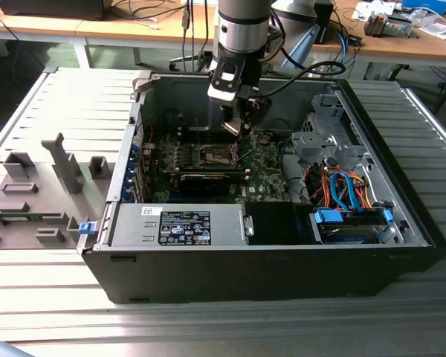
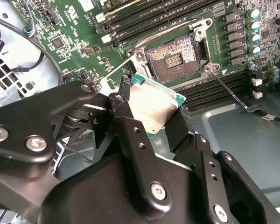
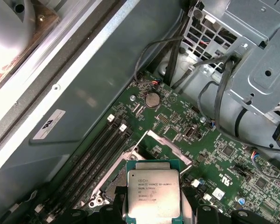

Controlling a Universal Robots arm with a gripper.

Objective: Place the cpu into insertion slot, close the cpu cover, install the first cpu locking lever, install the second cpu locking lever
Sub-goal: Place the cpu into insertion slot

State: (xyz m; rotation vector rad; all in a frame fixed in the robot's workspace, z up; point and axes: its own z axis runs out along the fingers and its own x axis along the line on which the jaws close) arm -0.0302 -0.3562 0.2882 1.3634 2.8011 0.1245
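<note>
**Item 1, gripper [image 1: 243, 132].** You have it hanging from the arm inside the open computer case [image 1: 401, 223], over the green motherboard [image 1: 271, 167]. In the second wrist view the gripper [image 2: 149, 112] is clamped, its two black fingers [image 2: 128, 126] pinching the cpu [image 2: 159, 100] by opposite edges.

**Item 2, the cpu.** It has a silver-grey lid and a green border. It is held off the board and sits tilted in the second wrist view. In the first wrist view the cpu [image 3: 153, 193] shows you its printed top.

**Item 3, the insertion slot [image 2: 174, 58].** It is uncovered, with the dark pin field bare inside a silver rim. The chip hangs just beside one corner of it, not in it. In the exterior view you find the slot [image 1: 216, 155] just to the exterior view's left of the gripper tip.

**Item 4, the cpu cover [image 3: 167, 143].** This is a silver frame with a square cut-out. It stands open, off the socket, just past the chip.

**Item 5, lever [image 2: 228, 91].** A thin metal rod angles away from a socket corner, lying unlatched.

**Item 6, surroundings.**
- Memory slots [image 2: 144, 21] run beside the socket.
- A coin cell [image 3: 152, 99] sits on the board.
- The power supply [image 1: 186, 223] is against the near wall.
- Blue and orange cables [image 1: 346, 190] lie toward the exterior view's right.
- A grey parts fixture [image 1: 30, 193] sits outside the case on the slatted table [image 1: 223, 327].
</note>
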